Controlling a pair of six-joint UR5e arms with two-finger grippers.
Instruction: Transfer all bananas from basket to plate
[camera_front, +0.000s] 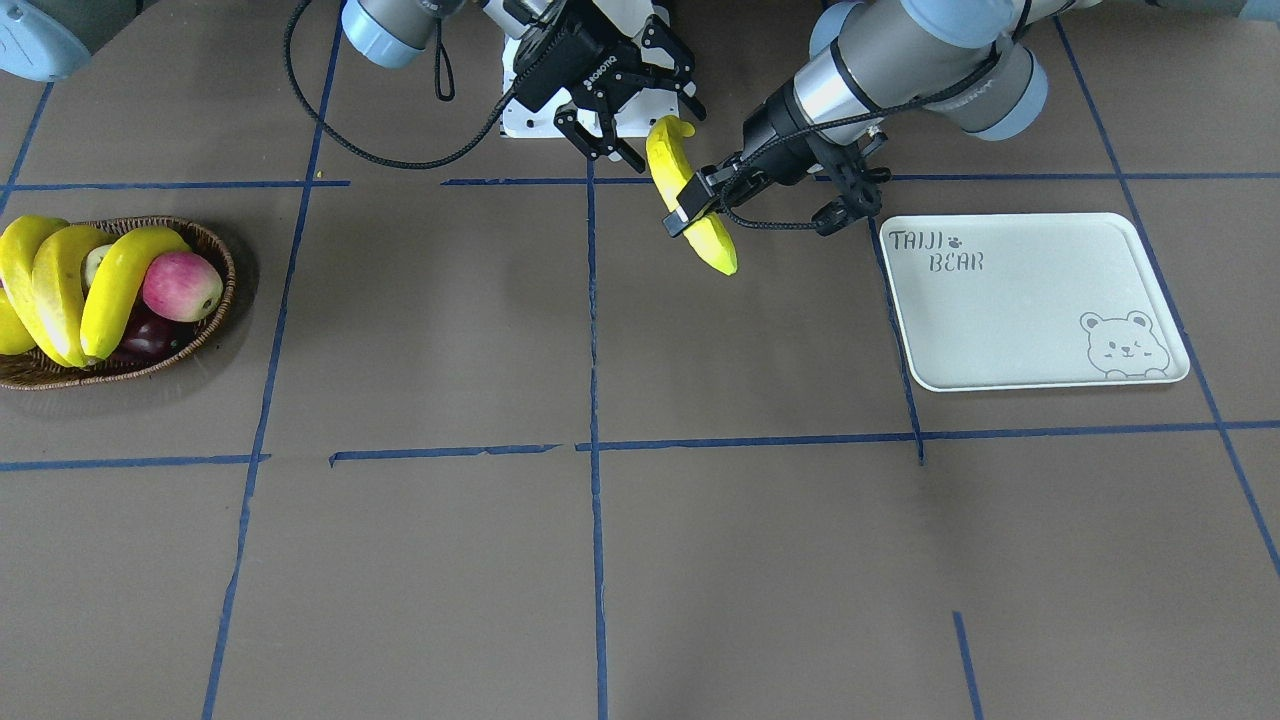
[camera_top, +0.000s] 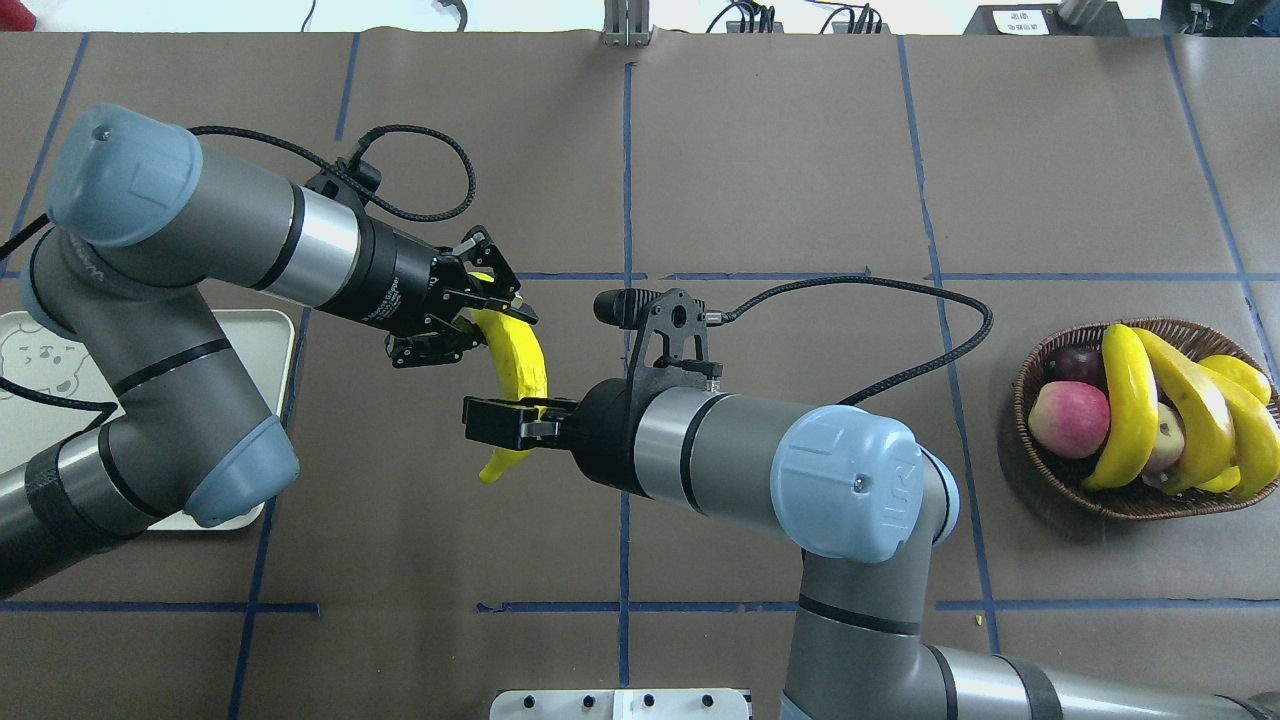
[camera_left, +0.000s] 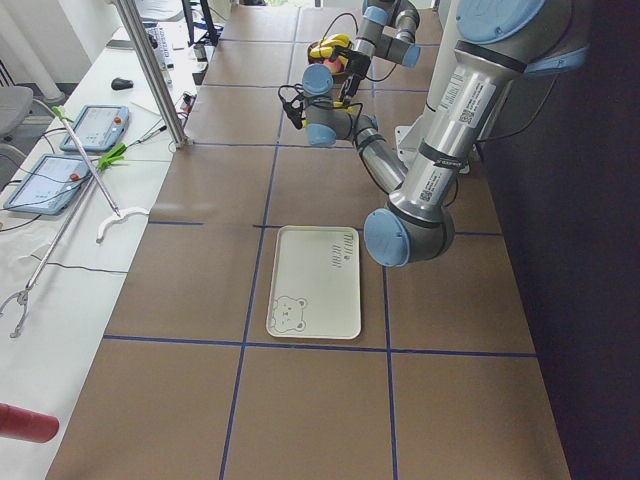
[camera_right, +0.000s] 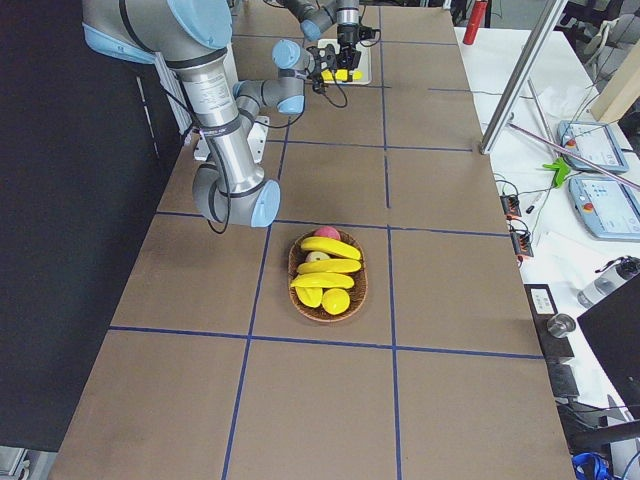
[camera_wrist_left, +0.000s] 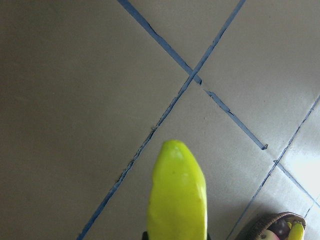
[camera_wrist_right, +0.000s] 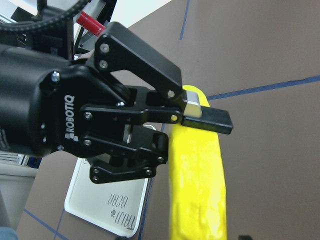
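One long yellow banana (camera_front: 715, 245) hangs in the air over the table's middle, and my left gripper (camera_front: 693, 208) is shut on its middle part. In the right wrist view one of its pads (camera_wrist_right: 207, 120) presses against the banana (camera_wrist_right: 197, 180). My right gripper (camera_front: 645, 125) is open, its fingers spread around the banana's end nearest the robot base. Three more bananas (camera_front: 115, 285) lie in the wicker basket (camera_front: 215, 250), far off on my right. The plate (camera_front: 1030, 300) lies flat on my left side with nothing on it.
A red apple (camera_front: 180, 285) and a dark purple fruit (camera_front: 145, 340) share the basket with the bananas. The robot's white base plate (camera_front: 525, 120) sits at the table's robot-side edge. Blue tape lines cross the brown table cover.
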